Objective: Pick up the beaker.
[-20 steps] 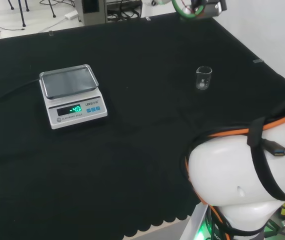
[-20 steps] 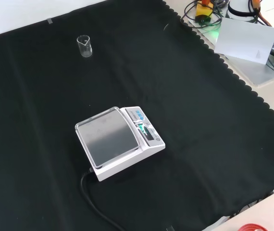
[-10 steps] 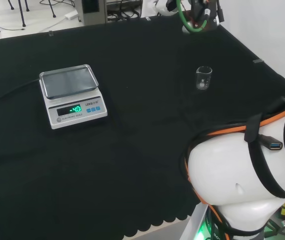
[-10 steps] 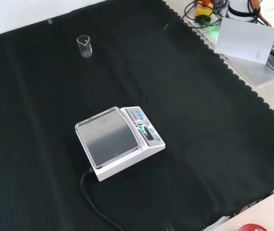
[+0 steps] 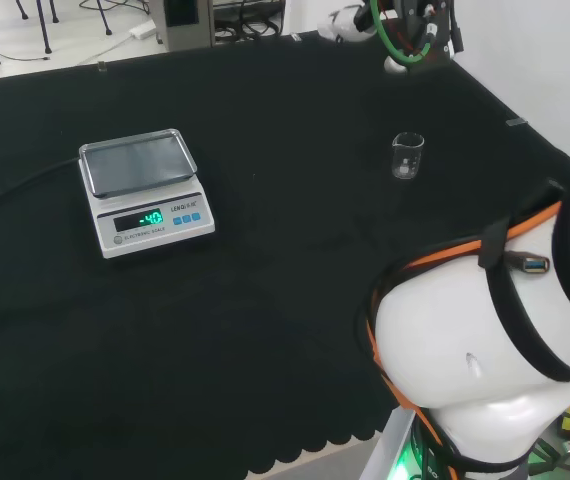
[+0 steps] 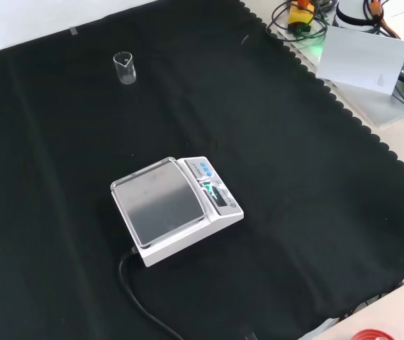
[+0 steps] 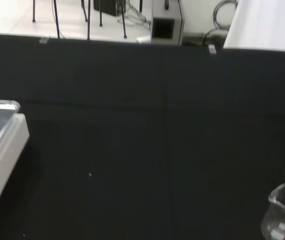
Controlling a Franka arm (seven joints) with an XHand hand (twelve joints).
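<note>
A small clear glass beaker (image 5: 407, 156) stands upright and empty on the black cloth, right of centre in the head view. In the front view the beaker (image 6: 124, 68) stands at the far left, and the wrist view has the beaker (image 7: 284, 217) close by, cut off at the picture's edge. The hand (image 5: 405, 38) hangs in the air at the top of the head view, beyond the beaker and well above the cloth, touching nothing. Its black and white parts and a green cable loop are cut off by the picture's edge.
A white digital scale (image 5: 145, 190) with a steel pan and a lit display sits left of centre in the head view; the scale (image 6: 174, 209) has a black cable trailing toward the front view's bottom. The arm's big white link (image 5: 485, 370) stands at the lower right.
In the head view the hand has come lower and a little to the right, nearer the beaker. The arm's white link has shifted. Beaker and scale have not moved.
</note>
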